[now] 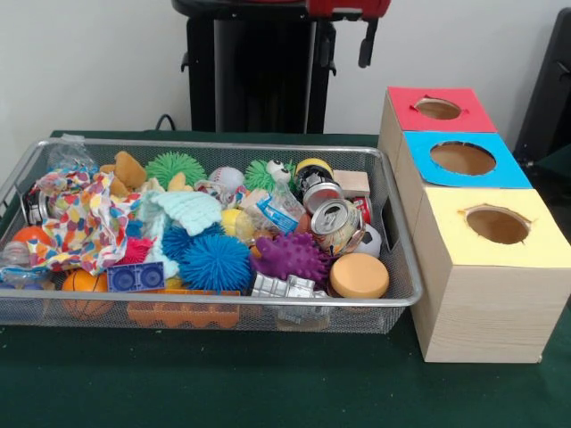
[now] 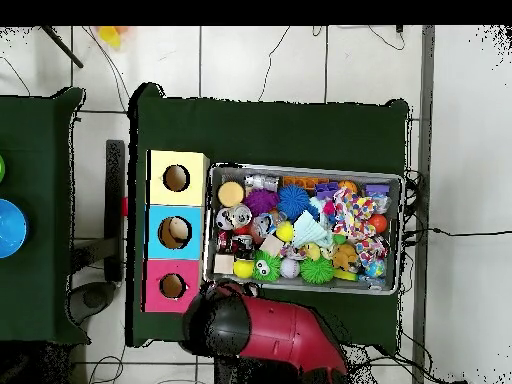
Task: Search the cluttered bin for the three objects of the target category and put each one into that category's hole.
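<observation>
The wire mesh bin [image 1: 223,303] sits on the green table, full of clutter; it also shows in the overhead view [image 2: 300,168]. A large dotted white fabric piece [image 1: 85,218] lies crumpled at the bin's left end, and it shows in the overhead view [image 2: 352,212] too. A smaller dotted bundle [image 2: 368,246] lies beside it. A third one does not show clearly. The yellow-surround hole [image 1: 497,225] tops the nearest wooden box, and the overhead view [image 2: 176,178] shows it as well. The arm is drawn back by the pedestal [image 2: 270,335]. My gripper [image 1: 367,43] shows red and black at the top edge of the front view.
The blue-surround hole [image 1: 462,158] and red-surround hole [image 1: 437,108] top the boxes behind the yellow one. The bin holds a mint knitted cloth [image 1: 192,209], blue [image 1: 214,261] and purple [image 1: 290,256] spiky balls, a can [image 1: 335,223] and an orange disc [image 1: 359,275].
</observation>
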`<move>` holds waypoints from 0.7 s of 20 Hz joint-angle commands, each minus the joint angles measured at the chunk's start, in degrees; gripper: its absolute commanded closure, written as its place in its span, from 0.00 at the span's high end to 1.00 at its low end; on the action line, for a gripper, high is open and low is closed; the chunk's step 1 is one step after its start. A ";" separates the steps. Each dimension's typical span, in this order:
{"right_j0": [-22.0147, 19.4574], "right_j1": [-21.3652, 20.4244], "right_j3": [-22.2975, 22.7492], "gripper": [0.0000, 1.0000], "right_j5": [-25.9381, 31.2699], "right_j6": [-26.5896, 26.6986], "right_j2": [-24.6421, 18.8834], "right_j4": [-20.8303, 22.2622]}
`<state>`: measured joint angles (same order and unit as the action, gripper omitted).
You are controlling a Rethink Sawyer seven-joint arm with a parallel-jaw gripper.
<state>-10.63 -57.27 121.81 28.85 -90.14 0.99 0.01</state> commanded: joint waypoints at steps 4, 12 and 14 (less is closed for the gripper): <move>-6.35 3.59 -5.01 1.00 -2.26 1.68 -5.89 3.89; -12.36 4.45 -5.10 1.00 -1.65 4.31 -9.24 5.55; -13.86 4.98 -5.86 1.00 -0.92 5.07 -10.04 6.14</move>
<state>-21.40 -54.80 120.04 28.85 -90.14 -2.30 2.20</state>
